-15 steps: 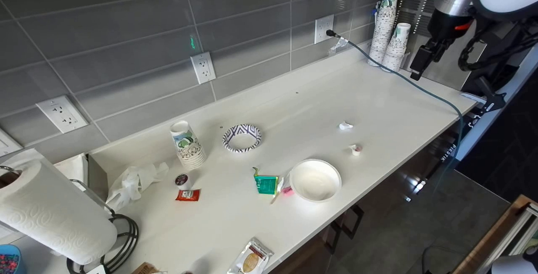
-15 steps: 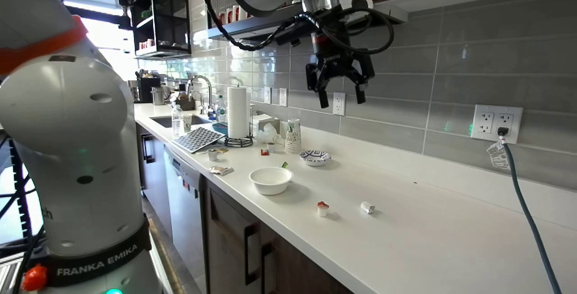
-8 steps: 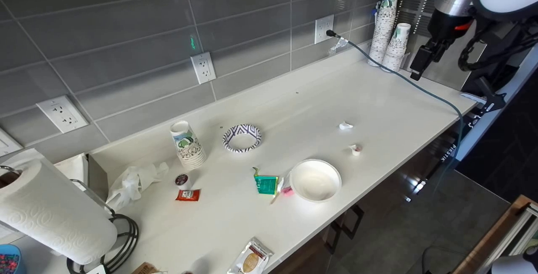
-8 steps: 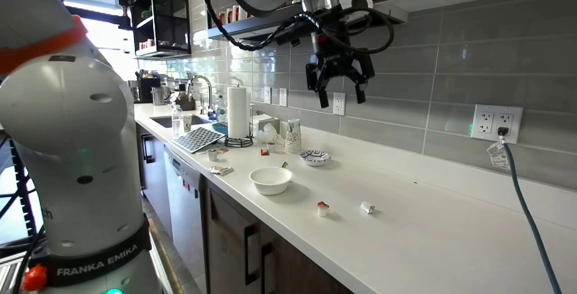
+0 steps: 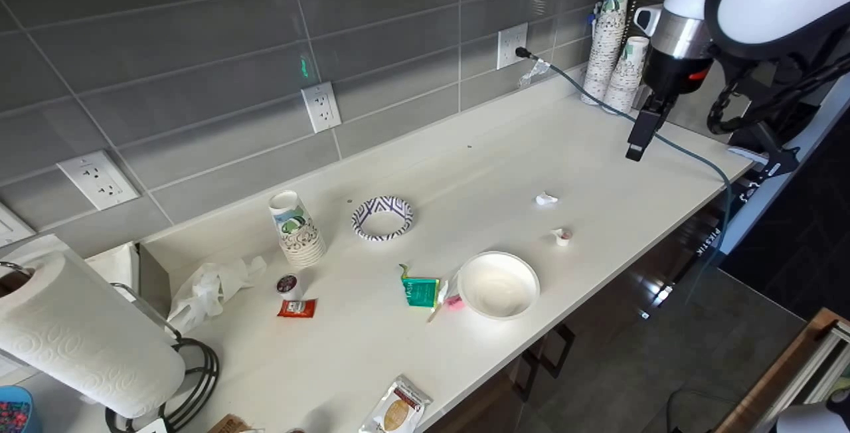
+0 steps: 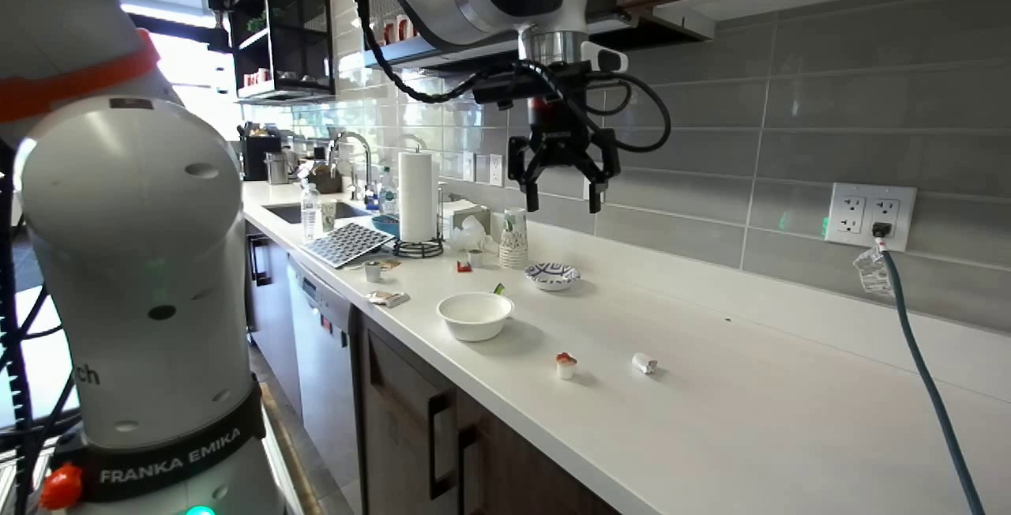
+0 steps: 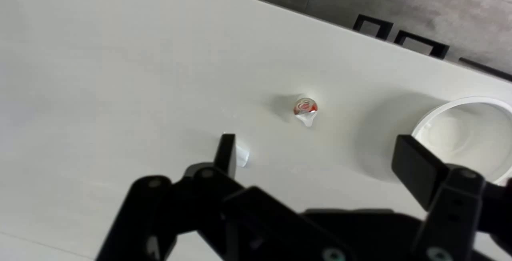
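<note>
One lidded cup [image 7: 305,107] stands near a seemingly empty white bowl [image 5: 498,287]; the jaws hang spread wide.

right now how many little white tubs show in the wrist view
2: a red-topped tub near the picture's middle, apart from the white bowl, and a second tub partly hidden behind a finger. The open gripper may hide more.

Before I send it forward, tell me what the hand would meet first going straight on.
Most likely the countertop: the open hand points down at it. The small red-topped cup sits near that line, and depth is unclear.
</note>
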`<state>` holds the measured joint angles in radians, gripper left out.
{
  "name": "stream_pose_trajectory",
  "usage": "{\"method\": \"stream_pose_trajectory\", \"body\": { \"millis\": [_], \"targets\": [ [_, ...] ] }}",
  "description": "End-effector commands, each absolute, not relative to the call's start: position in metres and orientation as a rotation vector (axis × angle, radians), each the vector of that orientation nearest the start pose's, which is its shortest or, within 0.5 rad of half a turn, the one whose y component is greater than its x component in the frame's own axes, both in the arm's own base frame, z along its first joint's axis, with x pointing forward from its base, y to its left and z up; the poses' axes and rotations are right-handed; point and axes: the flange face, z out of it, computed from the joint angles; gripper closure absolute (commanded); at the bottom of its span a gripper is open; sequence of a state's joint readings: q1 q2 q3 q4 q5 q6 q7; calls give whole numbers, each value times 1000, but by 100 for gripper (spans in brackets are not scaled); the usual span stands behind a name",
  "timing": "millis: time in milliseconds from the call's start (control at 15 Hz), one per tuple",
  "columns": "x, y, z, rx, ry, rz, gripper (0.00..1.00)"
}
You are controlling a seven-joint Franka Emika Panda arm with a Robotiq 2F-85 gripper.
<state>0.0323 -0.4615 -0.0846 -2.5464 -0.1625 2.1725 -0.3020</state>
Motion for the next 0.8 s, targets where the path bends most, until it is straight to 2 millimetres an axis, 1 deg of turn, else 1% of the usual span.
{"method": "stream_pose_trajectory", "body": {
  "millis": [0,133,267,533,667,733],
  "targets": [
    [409,-16,412,-3127,-756,-93,0],
    [412,-13,394,-3096,-914,-122,0],
    [412,-13,373,-3042,-1034,-196,0],
    [410,-18,331,-2927,-1151,-297,0],
    [408,-18,310,-2867,-1173,-285,0],
    [408,-20,329,-2921,-1143,-282,0]
  ]
}}
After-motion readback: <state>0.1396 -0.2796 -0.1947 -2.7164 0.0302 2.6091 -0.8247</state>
